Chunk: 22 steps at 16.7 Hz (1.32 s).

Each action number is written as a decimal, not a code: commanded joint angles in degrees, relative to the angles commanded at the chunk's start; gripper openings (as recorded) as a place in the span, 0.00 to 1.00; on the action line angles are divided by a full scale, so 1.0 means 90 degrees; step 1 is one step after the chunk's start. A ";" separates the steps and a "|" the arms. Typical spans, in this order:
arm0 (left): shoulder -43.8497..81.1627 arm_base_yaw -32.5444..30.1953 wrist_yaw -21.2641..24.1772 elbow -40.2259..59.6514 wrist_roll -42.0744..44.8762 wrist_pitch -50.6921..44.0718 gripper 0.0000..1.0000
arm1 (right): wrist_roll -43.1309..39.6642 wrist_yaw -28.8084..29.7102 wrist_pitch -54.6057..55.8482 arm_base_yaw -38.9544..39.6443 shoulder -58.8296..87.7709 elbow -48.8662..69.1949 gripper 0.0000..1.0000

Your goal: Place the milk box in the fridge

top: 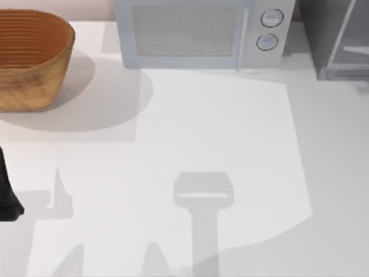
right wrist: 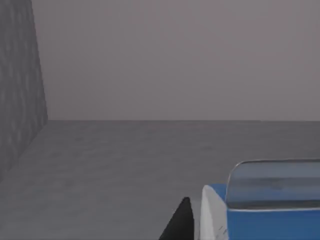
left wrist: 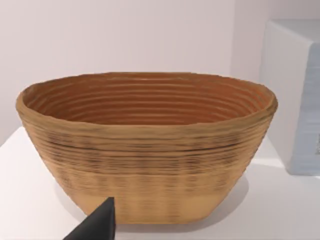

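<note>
My left arm [top: 8,196] sits parked at the table's left edge near the wicker basket [top: 31,57], its grip impossible to judge. The microwave [top: 199,32] stands mid-rear, the fridge [top: 337,40] far right. In the right wrist view a dark fingertip [right wrist: 181,222] sits just beside the milk box [right wrist: 260,215] over a grey floor, grasp unclear

Basket [left wrist: 150,150] was coarse woven wicker, matt. Microwave [top: 196,32] casing smooth. Fridge [right wrist: 125,160] interior matt grey, faintly mottled.
</note>
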 joint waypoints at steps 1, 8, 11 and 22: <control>0.0000 0.0000 0.0000 0.0000 0.0000 0.0000 1.00 | -0.0005 0.0004 -0.0034 0.0010 0.0029 0.0080 0.00; 0.0000 0.0000 0.0000 0.0000 0.0000 0.0000 1.00 | -0.0069 0.0185 -0.1082 0.0176 0.0818 0.2130 0.00; 0.0000 0.0000 0.0000 0.0000 0.0000 0.0000 1.00 | -0.0051 0.0287 -0.1742 0.0270 0.1269 0.3174 0.00; 0.0000 0.0000 0.0000 0.0000 0.0000 0.0000 1.00 | -0.0016 0.0380 -0.2363 0.0359 0.1674 0.4024 0.15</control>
